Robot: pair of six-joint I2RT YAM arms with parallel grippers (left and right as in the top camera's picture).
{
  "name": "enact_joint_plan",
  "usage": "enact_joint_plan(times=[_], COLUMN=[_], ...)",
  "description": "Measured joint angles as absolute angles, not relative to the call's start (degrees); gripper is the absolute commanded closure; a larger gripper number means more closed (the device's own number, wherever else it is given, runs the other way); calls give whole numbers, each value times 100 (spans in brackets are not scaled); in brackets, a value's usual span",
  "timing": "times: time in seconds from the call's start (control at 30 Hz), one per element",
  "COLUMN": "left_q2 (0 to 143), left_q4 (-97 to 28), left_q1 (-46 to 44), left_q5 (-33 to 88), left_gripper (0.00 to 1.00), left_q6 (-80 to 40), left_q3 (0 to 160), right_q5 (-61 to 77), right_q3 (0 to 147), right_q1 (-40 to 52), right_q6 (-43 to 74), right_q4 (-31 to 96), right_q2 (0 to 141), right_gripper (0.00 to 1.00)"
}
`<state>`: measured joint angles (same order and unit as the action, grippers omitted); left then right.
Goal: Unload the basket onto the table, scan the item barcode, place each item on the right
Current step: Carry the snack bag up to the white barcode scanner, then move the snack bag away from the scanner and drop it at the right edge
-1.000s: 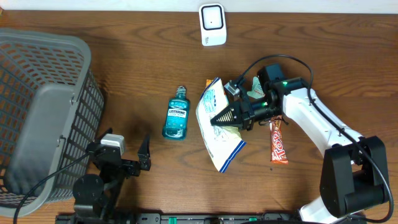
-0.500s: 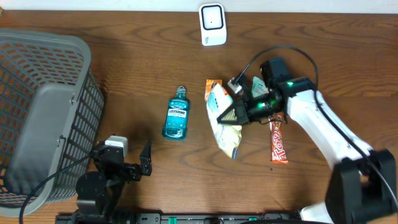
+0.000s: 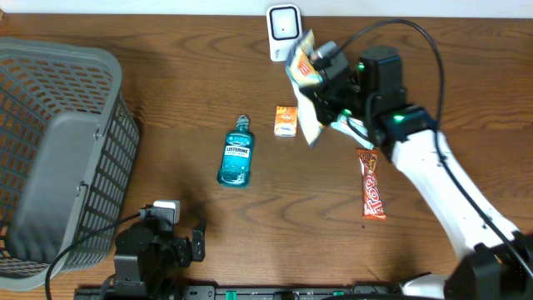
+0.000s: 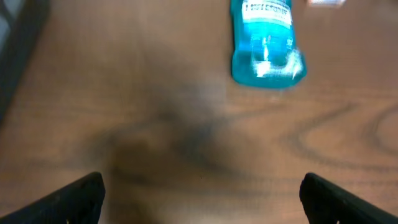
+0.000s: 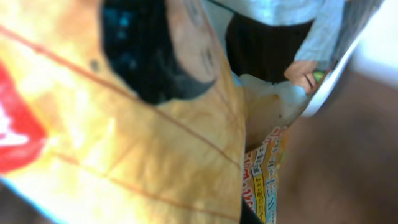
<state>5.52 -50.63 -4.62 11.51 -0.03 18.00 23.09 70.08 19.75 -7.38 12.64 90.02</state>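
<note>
R tool (image 3: pixel 315 83) is shut tight on the snack bag (image 3: pixel 302 67) & holds it up off the desk (image 3: pixel 166 92). The bag hangs from the pinch. Its top end is up by the white scanner (image 3: pixel 284 32), which sits just past the tool's tip. From above, bag & scanner edges overlap, so can't tell if they touch. In the R wrist view the bag (image 5: pixel 124 162) fills nearly the whole pic: yellow-orange w/ a red bit at one side. It is v. close & blurry, and the print is too fuzzy to read.

A small orange box (image 3: pixel 286 121) lies on the desk just beside the bag's low end, on the side of the R tool that faces the other arm. A candy bar (image 3: pixel 371 183) lies flat nearer the front, beside the R arm, well apart from the tool.

L tool (image 4: pixel 202 199) is wide open w/ nothing in it. Both fingertips (image 4: pixel 74 196) show at the bottom corners of its view, w/ bare desk btw them. A blue mouthwash bottle (image 4: pixel 267 43) lies flat out ahead of the L tool, a bit to its right, well apart from the fingers. From above the bottle is btw the two tools. A grey basket (image 3: pixel 58 150) stands near the L tool, on its left side.
</note>
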Motion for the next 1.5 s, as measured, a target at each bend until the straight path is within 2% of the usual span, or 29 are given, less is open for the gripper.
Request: enact_joint_plan(times=[0.1, 0.27, 0.4, 0.63, 0.73, 1.17, 1.3, 1.5], left_q2=[552, 552, 552, 552, 554, 552, 552, 552], left_q4=[-5225, -5251, -5251, -5251, -5251, -5251, -5251, -5251], left_q1=[-462, -467, -467, -467, -467, -467, -467, -467], left_q5=[1151, 1153, 1153, 1153, 1153, 1153, 1153, 1153], left_gripper=[0, 1, 0, 0, 0, 0, 0, 0], left_q6=[-3, -3, -5, -5, -5, -5, -5, -5], left_q3=[1800, 1800, 1800, 1800, 1800, 1800, 1800, 1800], right_q5=[1586, 1028, 731, 97, -217, -508, -582, -1310], right_q3=[7030, 7555, 8641, 11640, 12473, 12984, 13174, 13205], right_q1=[2279, 2508, 2491, 2491, 2495, 2532, 2576, 2534], right_q6=[-980, -1306, -1441, -1745, -1874, -1916, -1693, -1520], right_q4=[211, -642, -569, 126, 196, 434, 1138, 3183], right_q2=[9415, 10525, 11627, 13780, 14333, 14763, 14717, 14097], right_gripper=[99, 99, 99, 99, 99, 99, 99, 99])
